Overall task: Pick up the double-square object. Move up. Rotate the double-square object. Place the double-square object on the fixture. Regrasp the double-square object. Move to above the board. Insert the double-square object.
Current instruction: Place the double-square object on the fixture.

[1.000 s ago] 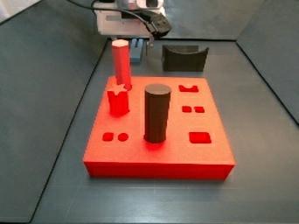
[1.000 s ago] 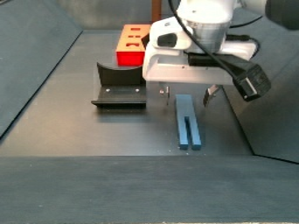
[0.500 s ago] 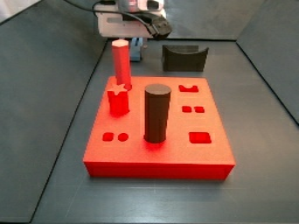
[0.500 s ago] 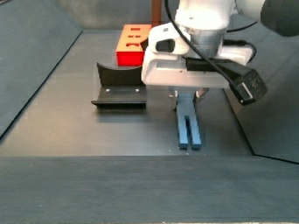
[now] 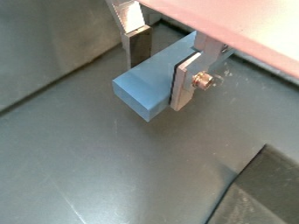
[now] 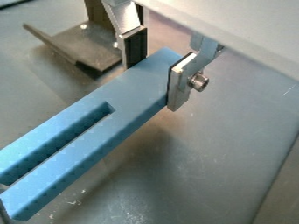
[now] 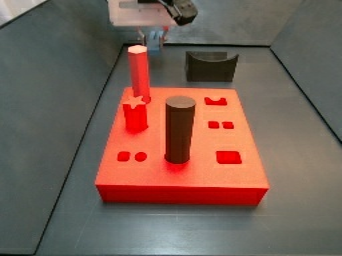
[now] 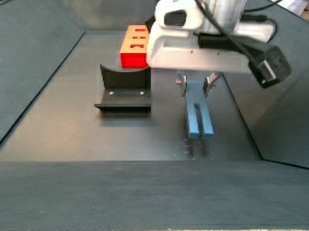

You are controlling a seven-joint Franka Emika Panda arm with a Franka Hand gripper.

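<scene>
The gripper (image 6: 158,59) pinches the bar (image 6: 87,143) near one end; in both wrist views the silver fingers (image 5: 184,80) press flat against its two long sides, with the blue-grey body filling the gap between the pads. In a side view the gripper (image 8: 197,83) hangs below the white wrist, and the bar (image 8: 200,115) runs out from it toward the near edge of the floor, lying roughly level with its long axis pointing away from the board (a faint shadow under it suggests it is just clear of the floor, though I cannot be sure).

So the pick looks done and the lift is under way, to my eye. The coming rotation turns on this: the bar sticks out lengthwise to one side of the fingers, held at its far end, so most of its length will swing as the wrist turns.

The fixture (image 8: 122,91) sits to the left of the gripper, nearby but apart, its notch empty. Beyond both lies the board (image 7: 179,150), with the red peg (image 7: 139,76) and dark cylinder (image 7: 179,130) standing on it.
</scene>
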